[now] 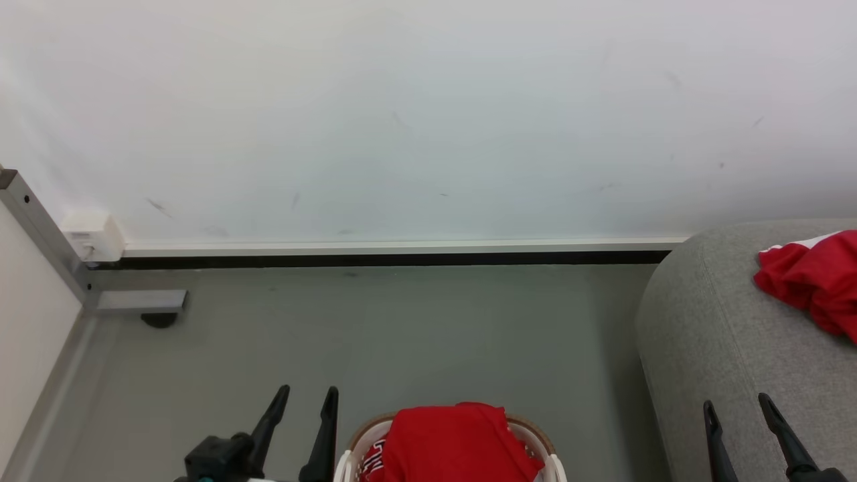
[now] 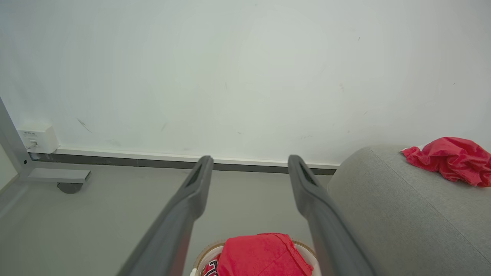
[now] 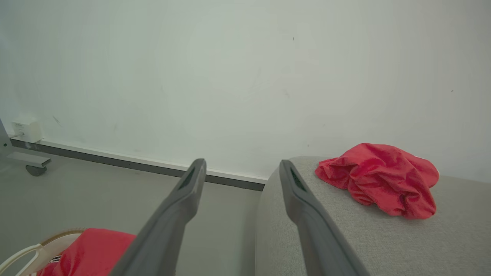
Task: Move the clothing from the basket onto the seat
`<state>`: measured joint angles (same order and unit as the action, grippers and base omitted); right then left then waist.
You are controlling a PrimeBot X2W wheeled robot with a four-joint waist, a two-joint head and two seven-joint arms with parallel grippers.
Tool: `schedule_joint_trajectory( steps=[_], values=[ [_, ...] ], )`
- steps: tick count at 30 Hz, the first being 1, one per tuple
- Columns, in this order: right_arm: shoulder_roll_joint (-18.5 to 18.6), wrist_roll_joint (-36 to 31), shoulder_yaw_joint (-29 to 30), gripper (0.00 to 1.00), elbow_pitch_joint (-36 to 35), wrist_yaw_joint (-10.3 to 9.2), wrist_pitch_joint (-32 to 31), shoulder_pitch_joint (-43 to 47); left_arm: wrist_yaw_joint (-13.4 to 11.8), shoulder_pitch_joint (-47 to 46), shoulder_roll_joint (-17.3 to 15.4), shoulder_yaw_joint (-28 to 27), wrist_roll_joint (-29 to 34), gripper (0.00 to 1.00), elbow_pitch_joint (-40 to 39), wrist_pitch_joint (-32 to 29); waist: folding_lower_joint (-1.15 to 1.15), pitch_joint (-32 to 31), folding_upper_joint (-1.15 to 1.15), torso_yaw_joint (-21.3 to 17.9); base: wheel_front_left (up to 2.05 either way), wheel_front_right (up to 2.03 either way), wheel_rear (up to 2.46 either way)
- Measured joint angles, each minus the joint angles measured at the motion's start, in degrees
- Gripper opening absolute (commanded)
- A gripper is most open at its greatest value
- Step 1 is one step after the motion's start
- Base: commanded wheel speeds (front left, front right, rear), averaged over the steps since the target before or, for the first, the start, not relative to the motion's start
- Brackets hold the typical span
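The left gripper (image 1: pixel 308 389) is seen at the lower left of the head view, its two dark fingers spread apart and nothing held between them. The right gripper (image 1: pixel 735 400) is seen at the lower right, over the near part of the seat (image 1: pixel 710 335), likewise spread wide and empty. In each wrist view the jaws are shown well parted, with wall (image 1: pixel 428 120) and floor (image 1: pixel 402 328) visible through the gap: left gripper (image 2: pixel 250 158), right gripper (image 3: pixel 242 162).

The clothing (image 1: pixel 455 442) is found in the basket (image 1: pixel 361 434), heaped above the brown rim, with a patch of white and dark print shown at its left side. The basket is set on the floor just left of the seat, between the two grippers and touched by neither. From the left wrist the clothing (image 2: pixel 264 255) is seen between and below the fingers; from the right wrist it (image 3: pixel 90 249) is seen at the lower left, inside the basket (image 3: pixel 61 234).

A second red garment (image 1: pixel 810 281) is laid crumpled on top of the seat, well apart from the basket, with a white edge shown at its far side. It is also seen bunched up in the right wrist view (image 3: pixel 379 178).

A white box (image 1: pixel 94 235) is fixed low on the wall beside a metal frame (image 1: pixel 40 227).
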<state>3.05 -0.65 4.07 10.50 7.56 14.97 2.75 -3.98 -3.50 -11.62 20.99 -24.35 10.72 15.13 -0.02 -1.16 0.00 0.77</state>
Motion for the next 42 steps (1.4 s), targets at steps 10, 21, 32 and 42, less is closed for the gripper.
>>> schedule_joint_trajectory(
  steps=[10,21,32,42],
  values=[
    [-0.2,2.3,-1.2,1.0,0.7,0.0,0.0,0.9,3.3,1.8,3.1,-3.7,4.1,1.0,0.3,0.0,0.02,-0.7,0.0,0.1,0.0,0.0,0.0],
    [-0.3,2.9,-1.9,1.0,1.0,0.0,0.0,0.8,6.0,2.1,5.0,-6.2,7.0,1.0,1.4,0.0,0.02,-0.2,0.0,-1.0,0.0,0.0,0.0],
    [-0.3,3.8,-3.1,1.0,0.8,0.0,0.0,-0.7,7.5,-1.5,5.4,-4.7,9.7,1.0,4.5,-0.5,0.02,1.6,0.0,-2.9,0.0,0.0,0.0],
    [-0.3,5.2,-3.8,1.0,-1.7,0.0,0.0,-5.4,8.2,-12.6,6.1,1.3,13.8,1.0,12.8,-8.0,0.03,8.8,0.0,-5.4,0.0,0.0,0.0]
  ],
)
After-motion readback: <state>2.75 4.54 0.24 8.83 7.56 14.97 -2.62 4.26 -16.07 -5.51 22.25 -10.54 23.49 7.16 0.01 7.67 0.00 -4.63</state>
